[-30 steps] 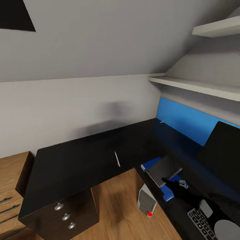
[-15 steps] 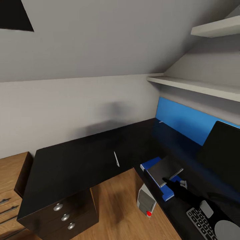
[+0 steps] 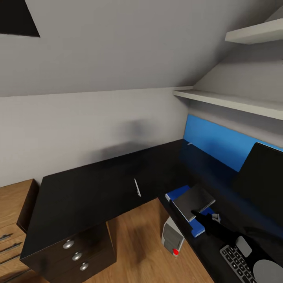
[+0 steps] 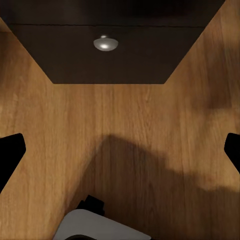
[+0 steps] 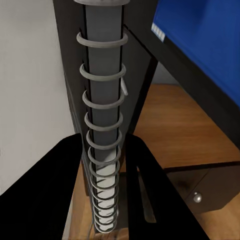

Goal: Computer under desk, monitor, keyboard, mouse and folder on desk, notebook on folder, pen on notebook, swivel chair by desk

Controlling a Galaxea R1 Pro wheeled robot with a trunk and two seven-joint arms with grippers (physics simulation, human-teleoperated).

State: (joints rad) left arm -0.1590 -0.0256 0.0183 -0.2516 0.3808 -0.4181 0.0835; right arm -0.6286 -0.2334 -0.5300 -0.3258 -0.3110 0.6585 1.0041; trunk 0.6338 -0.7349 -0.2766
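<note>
2 grippers: the left gripper [image 4: 120, 150] had its fingers wide apart and held nothing; the right gripper [image 3: 202, 218] was closed on the notebook [image 3: 194, 202].
Right grip: in the right wrist view, the 2 black fingers [image 5: 50, 200] pressed on both sides of the notebook's wire rings [image 5: 102, 125], near 1 end.
Left gripper spot: it hung over the wood floor [image 4: 125, 130], in front of the black drawer unit [image 4: 110, 65] and 1 of its round silver knobs [image 4: 105, 44].
Notebook: grey, held just above the blue folder [image 3: 179, 193], a bit turned, so blue showed at 2 ends.
Folder: flat on the desk [image 3: 86, 192], near the inside corner of the L, close to the front edge.
Pen [image 3: 137, 187]: thin and white, lying alone on the desk, well apart from the notebook and on its left in the head view.
Computer [image 3: 172, 236]: standing up on the floor, tucked partly under the desk edge, below the folder, with a red spot low on its front.
Monitor [image 3: 261, 184]: big and black, on the desk at the right of the head view, in front of the blue wall panel [image 3: 220, 141].
Keyboard [image 3: 237, 263]: black, on the desk at the bottom right, cut off by the picture edge.
Mouse: a small grey thing [image 3: 243, 245] just beside the keyboard may have been it; it was hard to tell.
Drawers: 3 knobs in a row on the unit under the left end of the desk.
Other things: a light wood chest [image 3: 11, 220] at the far left, and 2 pale shelves [image 3: 232, 100] on the wall above.
</note>
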